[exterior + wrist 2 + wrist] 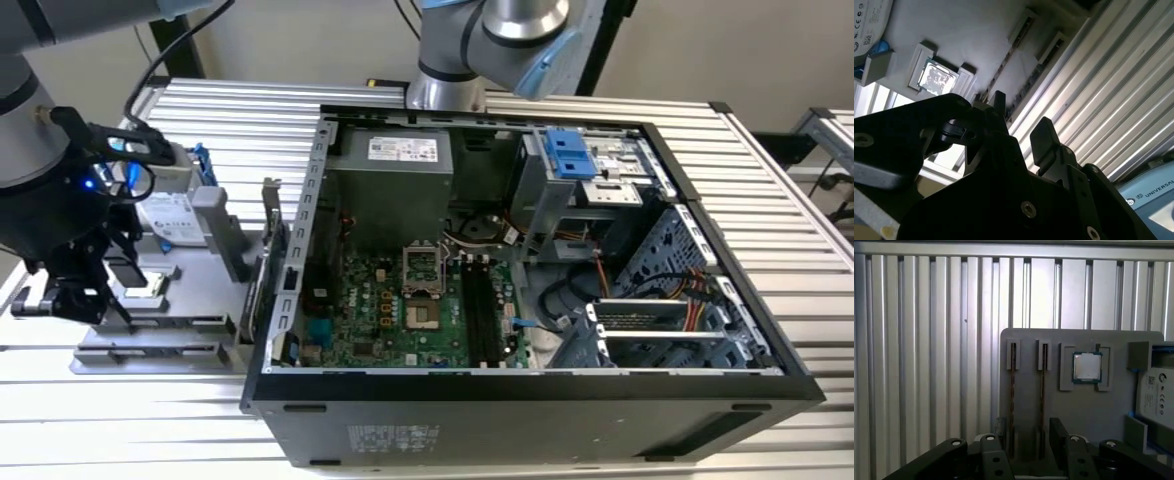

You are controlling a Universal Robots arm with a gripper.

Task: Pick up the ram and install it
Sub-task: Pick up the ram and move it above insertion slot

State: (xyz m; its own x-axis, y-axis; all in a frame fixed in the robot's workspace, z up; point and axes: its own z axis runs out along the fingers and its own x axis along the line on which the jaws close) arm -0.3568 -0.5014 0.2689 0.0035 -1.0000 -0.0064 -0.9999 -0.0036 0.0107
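Hovering with jaws spread, gripper [1029, 429] sits near the ram [1013, 385], which stands on edge in grey holder [1084, 410], a second stick [1042, 385] just beside it. Judged light, stiff, fragile: pinch the flat faces mid-length. Exterior view adds computer case [534, 390] at holder's three o'clock; first wrist view resolves the stick edges.

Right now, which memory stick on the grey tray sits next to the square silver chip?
The ram in the slot beside the chip; the other stick stands nearer the edge of the tray.
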